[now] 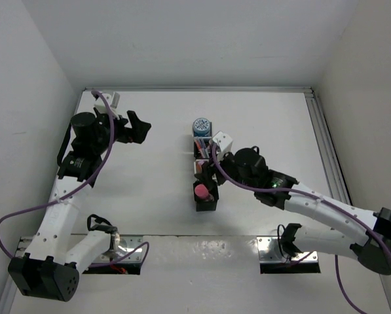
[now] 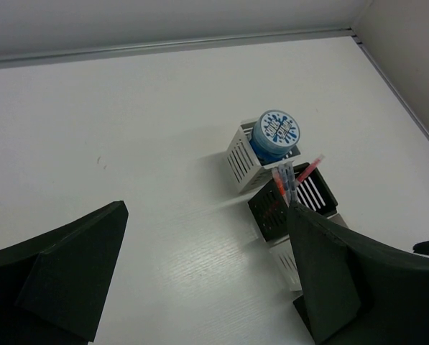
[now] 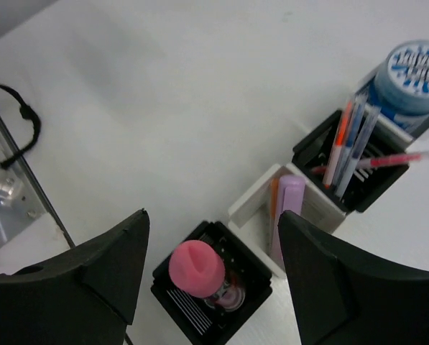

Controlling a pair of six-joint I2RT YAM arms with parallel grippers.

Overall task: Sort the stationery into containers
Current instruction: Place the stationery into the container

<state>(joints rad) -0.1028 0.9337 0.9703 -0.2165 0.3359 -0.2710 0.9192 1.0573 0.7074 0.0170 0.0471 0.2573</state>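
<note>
Right tool [image 3: 213, 214] is straight over the near end of the container row [image 1: 205, 167], jaws spread and holding nothing. Right below the gap, the pink marker [image 3: 196, 267] stands in the near black cup [image 3: 189, 313], and neither finger touches it. So I'd call this the tail end of a drop-off: marker's in, tool's clear of it.

Rest of the row, going away from me:
- the white cup [image 3: 251, 201] has a lilac stick [image 3: 292, 195] with something orange beside it
- the next black cup [image 3: 311, 147] holds the pens [image 3: 351, 147], plus one red one leaning out over the rim
- the blue roll [image 3: 415, 68] sits on top of the far white cup [image 2: 239, 154], sticking up out of it rather than sunk in

Every bit of stationery I can make out is in a cup. My guess is the sorting is basically finished.

Next move, as I see it, is to lift the right tool straight up so the fingers don't clip the marker or nudge the row, then pull back toward the base.

Pose-wise, the right arm reaches in low and diagonal from the lower right, with the wrist bent so the tool points mostly sideways over the cups. The left arm is folded up on its own side. The left tool [image 1: 137, 127] is wide open and empty, well apart from the row and aimed roughly at it across the counter [image 1: 149, 196].
</note>
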